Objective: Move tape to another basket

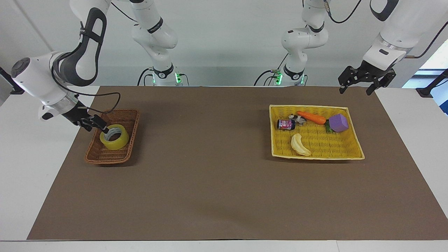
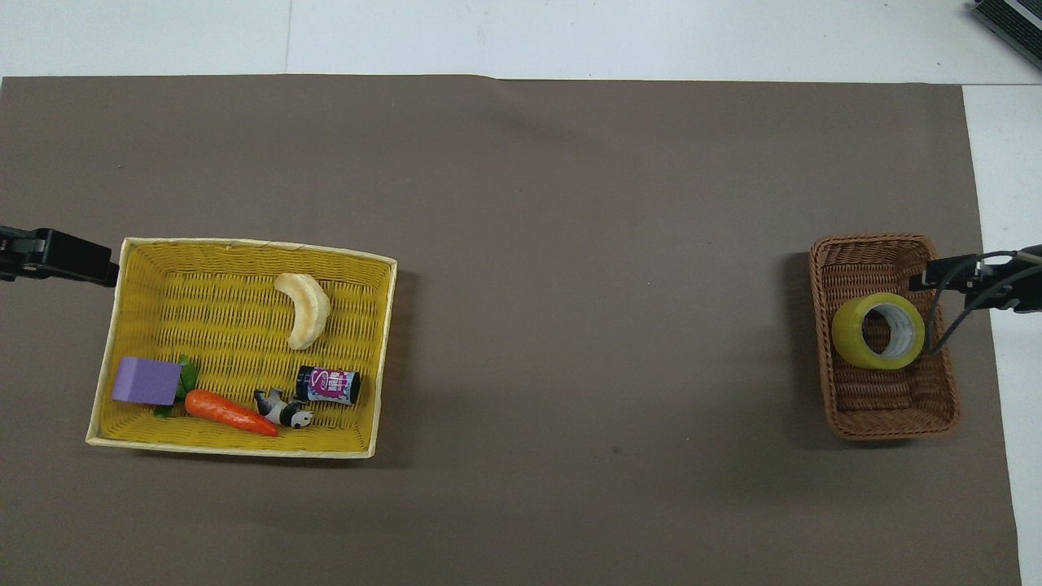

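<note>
The yellow tape roll (image 1: 114, 137) lies flat in the dark brown wicker basket (image 1: 105, 159) at the right arm's end of the table; it also shows in the overhead view (image 2: 878, 330), in the basket (image 2: 887, 427). My right gripper (image 1: 99, 126) is open and empty. It sits low over the basket's rim, close beside the tape's top edge (image 2: 924, 283). My left gripper (image 1: 354, 91) is open and empty, raised over the mat beside the yellow tray (image 1: 316, 156).
The yellow tray (image 2: 244, 452) holds a banana (image 2: 304, 309), a carrot (image 2: 230, 412), a purple block (image 2: 146, 381), a small can (image 2: 328, 385) and a panda figure (image 2: 281, 408). Brown mat lies between the two containers.
</note>
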### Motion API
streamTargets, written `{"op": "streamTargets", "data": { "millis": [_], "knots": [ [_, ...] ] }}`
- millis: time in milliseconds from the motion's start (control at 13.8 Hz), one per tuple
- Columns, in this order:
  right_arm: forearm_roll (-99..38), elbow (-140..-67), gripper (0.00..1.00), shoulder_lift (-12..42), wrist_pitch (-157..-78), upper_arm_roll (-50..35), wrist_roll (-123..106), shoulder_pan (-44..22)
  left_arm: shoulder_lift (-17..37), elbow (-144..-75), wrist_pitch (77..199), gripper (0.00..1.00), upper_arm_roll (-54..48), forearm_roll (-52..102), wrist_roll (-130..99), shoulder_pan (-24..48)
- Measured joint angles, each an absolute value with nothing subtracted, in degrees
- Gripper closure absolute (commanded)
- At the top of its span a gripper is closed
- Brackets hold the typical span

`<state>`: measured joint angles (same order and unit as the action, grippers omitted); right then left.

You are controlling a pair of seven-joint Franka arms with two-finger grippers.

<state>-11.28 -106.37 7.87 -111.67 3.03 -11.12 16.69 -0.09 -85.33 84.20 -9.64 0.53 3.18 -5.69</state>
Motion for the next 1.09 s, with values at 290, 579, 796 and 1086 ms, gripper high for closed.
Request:
{"op": "streamTargets", "data": {
  "millis": [290,579,796,1086],
  "knots": [
    [-4.0,-101.9,0.00,4.1,-106.8,2.9,-7.0,10.5,-0.4,-85.3,84.2,0.00,-9.6,0.5,3.2,-5.7],
    [1.4,-100.5,0.00,-1.6,-100.1,2.5,2.2,2.6,-0.4,-85.3,84.2,0.00,-9.7,0.5,3.2,-5.7],
    [1.3,-90.3,0.00,-2.3,-88.4,2.9,2.8,2.6,-0.4,-85.3,83.9,0.00,-7.6,0.5,3.2,-2.2],
    [1.1,-86.5,0.00,-3.1,-83.8,2.1,8.2,1.4,-1.0,-85.3,81.5,0.00,-4.8,0.6,3.0,0.0]
  ]
}}
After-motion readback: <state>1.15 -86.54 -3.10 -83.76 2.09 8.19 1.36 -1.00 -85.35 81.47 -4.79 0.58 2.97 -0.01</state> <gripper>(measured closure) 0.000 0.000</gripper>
